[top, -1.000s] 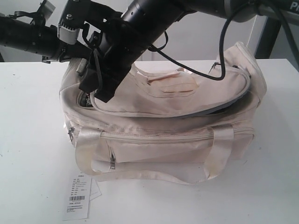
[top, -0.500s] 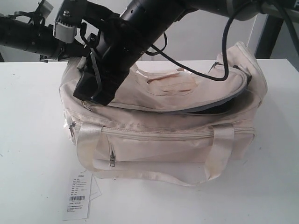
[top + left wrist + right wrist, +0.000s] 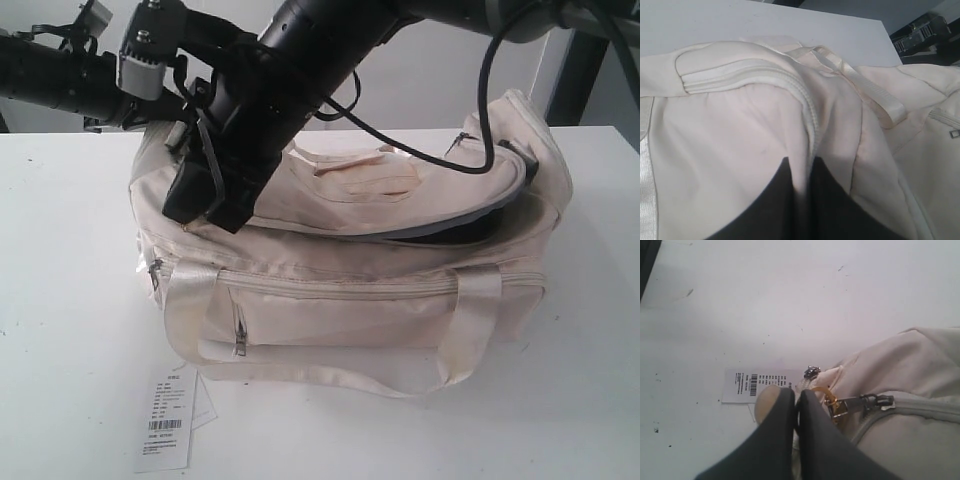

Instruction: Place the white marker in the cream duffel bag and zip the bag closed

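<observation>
Left gripper (image 3: 800, 167): fingers (image 3: 772, 205) shut on nothing, resting against a ridge of cream fabric, beside the zipper seam of the cream duffel bag (image 3: 730, 150).

Right gripper (image 3: 796, 396): fingers (image 3: 815, 440) pressed together, no gap. Gold charm (image 3: 826, 396) sits right against one finger, zipper slider (image 3: 865, 401) just beyond it. Cannot tell whether anything is pinched.

Exterior view: both arms meet at the bag's left end, the right arm reaching across. Top flap gapes toward the right end, grey lining (image 3: 450, 228) showing.

Bag sits mid-bench (image 3: 70, 320), front handle (image 3: 320, 375) drooping onto the surface. Barcode tag (image 3: 165, 428) lies flat toward the near edge, in front of the bag's left end.
</observation>
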{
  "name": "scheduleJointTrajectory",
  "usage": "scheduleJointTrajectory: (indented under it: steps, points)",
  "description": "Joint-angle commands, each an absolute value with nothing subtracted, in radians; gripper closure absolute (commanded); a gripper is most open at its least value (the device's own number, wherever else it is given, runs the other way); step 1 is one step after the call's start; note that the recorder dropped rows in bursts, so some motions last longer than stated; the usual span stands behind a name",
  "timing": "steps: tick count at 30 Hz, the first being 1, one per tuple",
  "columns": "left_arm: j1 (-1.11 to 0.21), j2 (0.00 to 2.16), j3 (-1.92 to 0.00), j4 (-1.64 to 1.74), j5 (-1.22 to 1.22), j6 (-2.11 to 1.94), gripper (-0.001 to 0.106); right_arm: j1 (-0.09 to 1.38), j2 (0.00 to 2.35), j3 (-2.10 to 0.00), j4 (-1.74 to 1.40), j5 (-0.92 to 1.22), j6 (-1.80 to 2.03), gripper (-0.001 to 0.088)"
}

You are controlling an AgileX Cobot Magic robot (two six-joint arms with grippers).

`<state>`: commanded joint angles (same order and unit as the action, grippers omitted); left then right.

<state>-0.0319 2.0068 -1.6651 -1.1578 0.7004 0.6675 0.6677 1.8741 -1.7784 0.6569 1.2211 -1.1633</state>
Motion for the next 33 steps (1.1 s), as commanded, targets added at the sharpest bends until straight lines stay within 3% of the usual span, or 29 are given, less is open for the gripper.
scheduleJointTrajectory:
  steps: [33]
  points:
    - [-0.032,2.007,-1.665,-1.158,0.705,0.672,0.105,0.668,1.858,-1.778,0.519,1.221,-1.095,0.0868]
